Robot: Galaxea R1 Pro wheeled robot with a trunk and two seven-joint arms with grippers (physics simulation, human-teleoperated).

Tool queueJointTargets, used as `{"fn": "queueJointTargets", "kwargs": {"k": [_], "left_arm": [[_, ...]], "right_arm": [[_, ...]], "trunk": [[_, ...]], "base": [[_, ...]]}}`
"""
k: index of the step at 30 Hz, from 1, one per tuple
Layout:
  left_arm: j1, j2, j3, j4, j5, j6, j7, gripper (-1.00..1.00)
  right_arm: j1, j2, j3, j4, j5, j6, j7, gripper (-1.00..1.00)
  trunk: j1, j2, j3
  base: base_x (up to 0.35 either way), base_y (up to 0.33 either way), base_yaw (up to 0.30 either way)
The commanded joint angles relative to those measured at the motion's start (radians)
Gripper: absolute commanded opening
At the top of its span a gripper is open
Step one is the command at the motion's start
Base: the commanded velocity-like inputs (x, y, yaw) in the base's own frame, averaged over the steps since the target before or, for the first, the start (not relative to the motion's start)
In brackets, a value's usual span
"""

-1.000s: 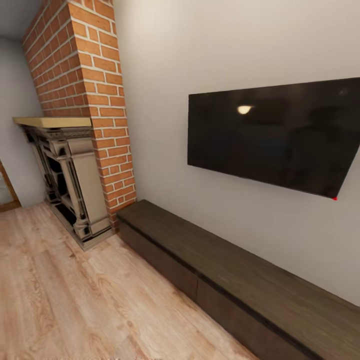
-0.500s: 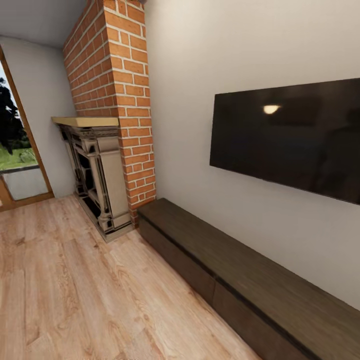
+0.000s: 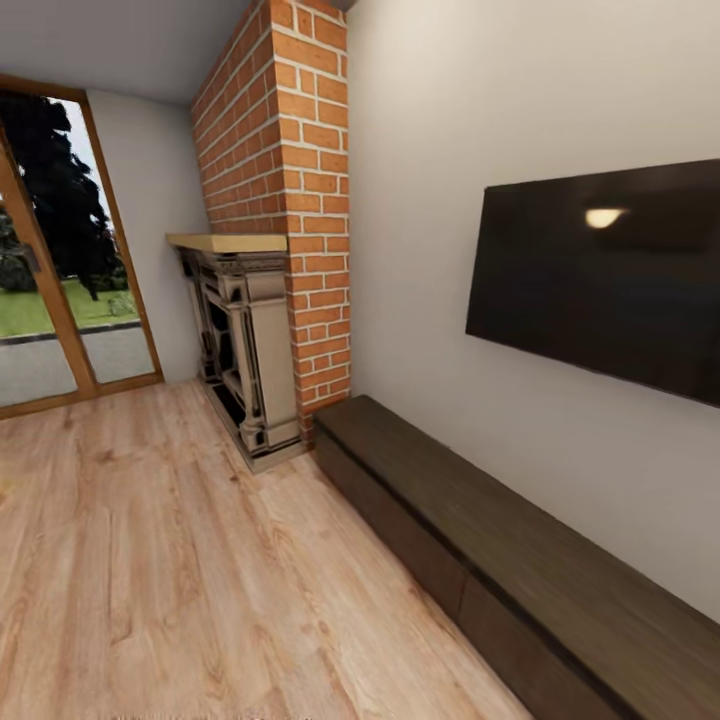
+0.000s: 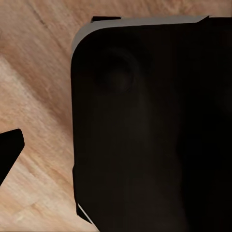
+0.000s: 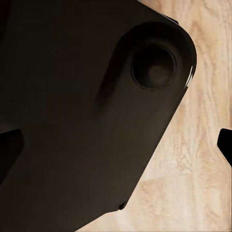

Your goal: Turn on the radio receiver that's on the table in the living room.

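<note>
Change since earlier: camera has swung toward the left, so the whole picture has shifted; the room's things have not moved. A glazed door now shows, and less of the television is in view.
Floor: light wood plank floor (image 3: 150,560), bare, running from the door to the cabinet.
Walls: off-white wall (image 3: 430,180) on the right of the head view, with a red brick chimney column (image 3: 300,200) standing out from it.
Fireplace: ornate pale surround (image 3: 245,350) with a flat mantel, set against the brick column and standing on the floor.
Cabinet: long dark wooden cabinet (image 3: 500,540), low, along the wall, its far end just beside the brick column.
Television: black flat screen (image 3: 600,280) fixed to the wall above the cabinet, with a small lamp reflection in it.
Door: wood-framed glazed door (image 3: 60,290) at the far left, grass and dark trees beyond the glass.
Left wrist view: dark rounded robot body part (image 4: 154,125) close to the lens, plank floor behind it.
Right wrist view: dark rounded robot body part (image 5: 87,111) with a round recess, plank floor behind it.
Left end effector: cannot tell whether released or clenched.
Right end effector: cannot tell whether released or clenched.
Radio receiver: not among what these pictures show; where it stands cannot be told.
</note>
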Motion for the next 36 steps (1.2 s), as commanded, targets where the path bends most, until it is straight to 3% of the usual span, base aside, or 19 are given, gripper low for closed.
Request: {"fn": "queueJointTargets", "kwargs": {"k": [1,22,30,36], "left_arm": [[0.000,0.000,0.000,0.000,0.000,0.000,0.000,1.00],[0.000,-0.003,0.000,0.000,0.002,-0.003,0.001,1.00],[0.000,-0.001,0.000,0.000,0.069,-0.004,0.001,1.00],[0.000,0.000,-0.001,0.000,0.073,-0.004,0.001,1.00]], "right_arm": [[0.000,0.000,0.000,0.000,0.000,0.000,0.000,1.00],[0.000,0.000,0.000,0.000,0.001,0.000,0.003,1.00],[0.000,-0.001,-0.001,0.001,-0.001,-0.026,0.005,1.00],[0.000,-0.001,-0.001,0.001,-0.003,-0.054,0.001,1.00]], "trunk": [[0.000,0.000,0.000],[0.000,0.000,0.000],[0.000,0.000,0.000],[0.000,0.000,0.000]], "base": [[0.000,0.000,0.275],[0.000,0.000,0.275],[0.000,0.000,0.275],[0.000,0.000,0.275]]}}
